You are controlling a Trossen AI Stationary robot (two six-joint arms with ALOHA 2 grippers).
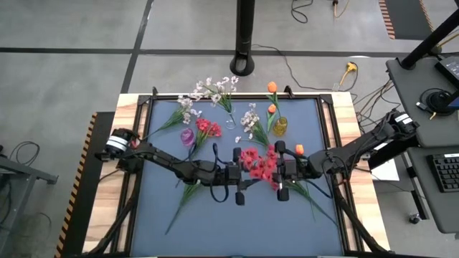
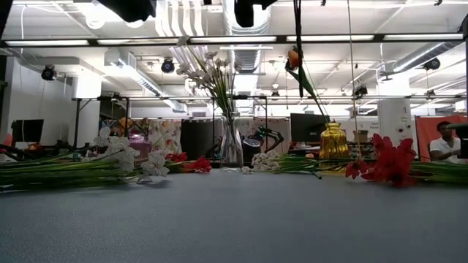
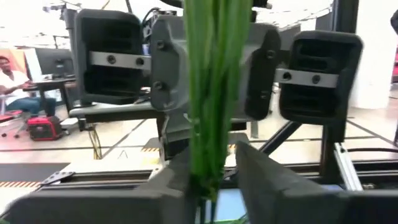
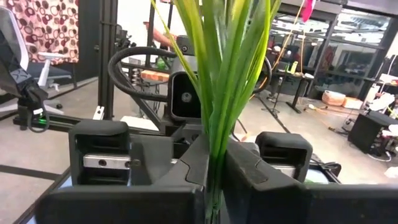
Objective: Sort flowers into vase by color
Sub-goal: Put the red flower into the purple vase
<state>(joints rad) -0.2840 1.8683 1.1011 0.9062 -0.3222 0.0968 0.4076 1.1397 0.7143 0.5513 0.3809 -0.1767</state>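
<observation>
While both arms are reaching in toward the middle of the table [image 1: 215, 229], the two grippers are facing each other across a bunch of red flowers [image 1: 258, 163]. The left gripper [image 1: 241, 174] is sitting on the left side of the red blossoms. The right gripper [image 1: 276, 170] is sitting on their right side.

Seen from the left wrist, the left fingers [image 3: 180, 171] are closing on green stems [image 3: 211, 87]. Seen from the right wrist, the right fingers [image 4: 245, 165] are squeezing a bundle of green stems and leaves [image 4: 224, 81]. In both wrist pictures the stems are running straight out past the fingers.

From above, a long green stem [image 1: 315, 201] is lying slanted from the right gripper toward the near right corner. Another stem [image 1: 185, 201] is slanting toward the near left.

At the far side, a clear vase [image 1: 229, 120] is holding white-pink flowers [image 1: 212, 89]. From table height they are standing upright and fanning out. A yellow vase [image 1: 280, 127] to its right is holding orange buds [image 1: 272, 87]. More white flowers [image 1: 251, 118] are lying flat between the vases. Another red spray [image 1: 208, 129] is lying on the left, beside a small purple vase [image 1: 187, 135].
</observation>
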